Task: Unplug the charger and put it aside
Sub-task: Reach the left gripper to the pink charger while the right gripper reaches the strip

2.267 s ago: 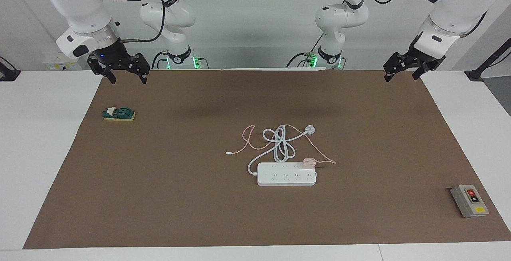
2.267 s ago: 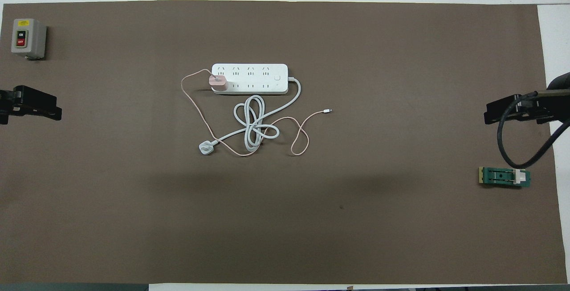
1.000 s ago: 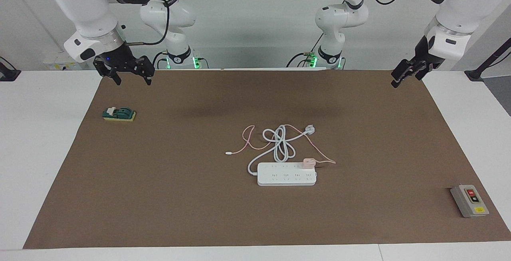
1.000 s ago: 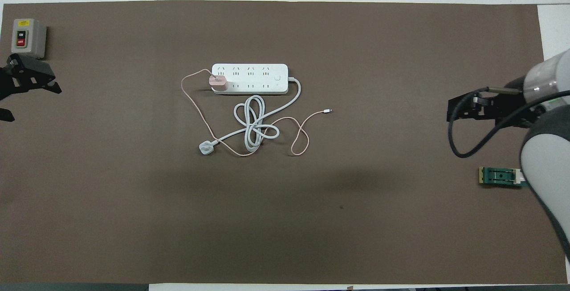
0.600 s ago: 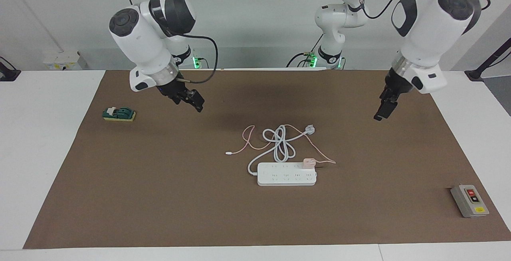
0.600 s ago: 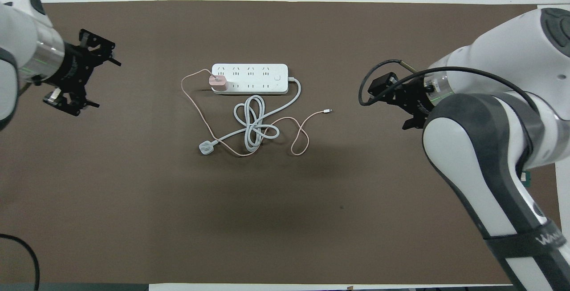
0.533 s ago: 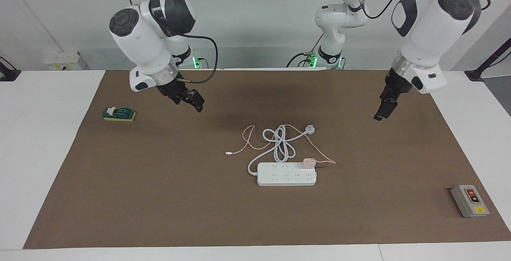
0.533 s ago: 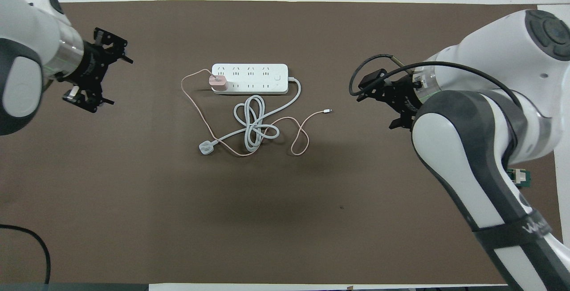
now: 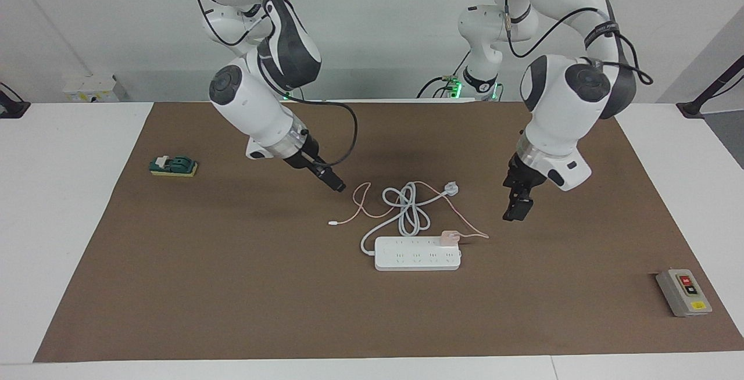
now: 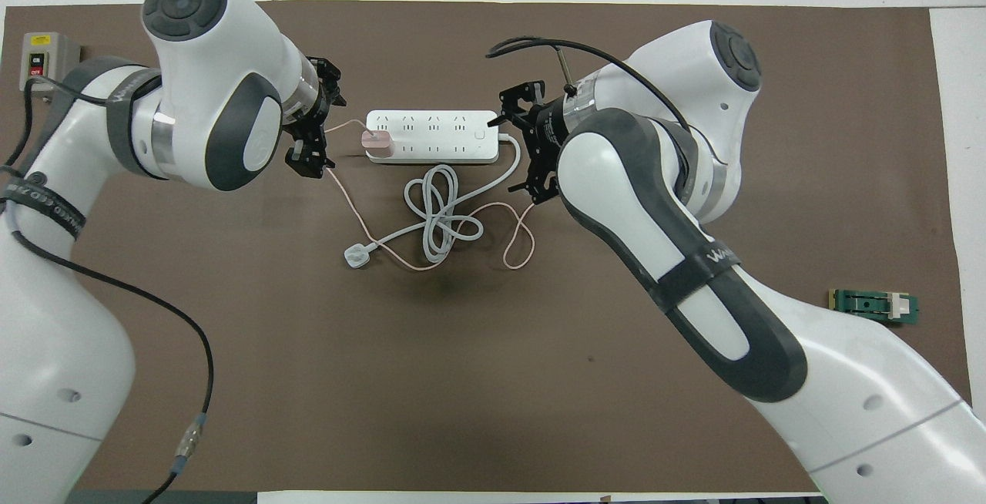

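The charger (image 9: 449,237) (image 10: 377,143), a small pink cube, sits plugged into one end of the long white power strip (image 9: 417,254) (image 10: 431,136). Its thin pink cable (image 10: 514,266) loops over the mat among the strip's coiled white cord. My left gripper (image 9: 516,208) (image 10: 322,122) hangs open and empty in the air over the mat, beside the charger's end of the strip. My right gripper (image 9: 334,184) (image 10: 524,146) is open too, slanting down over the mat by the cable's free end. Neither gripper touches anything.
The strip's round white plug (image 9: 451,187) (image 10: 356,257) lies nearer to the robots than the strip. A grey switch box (image 9: 683,291) (image 10: 42,61) stands at the left arm's end of the brown mat. At the right arm's end lies a small green part (image 9: 173,165) (image 10: 873,305).
Both arms have swung in from the mat's ends and come down toward the power strip, one gripper at each end of it. Charger, strip and cables have not moved.
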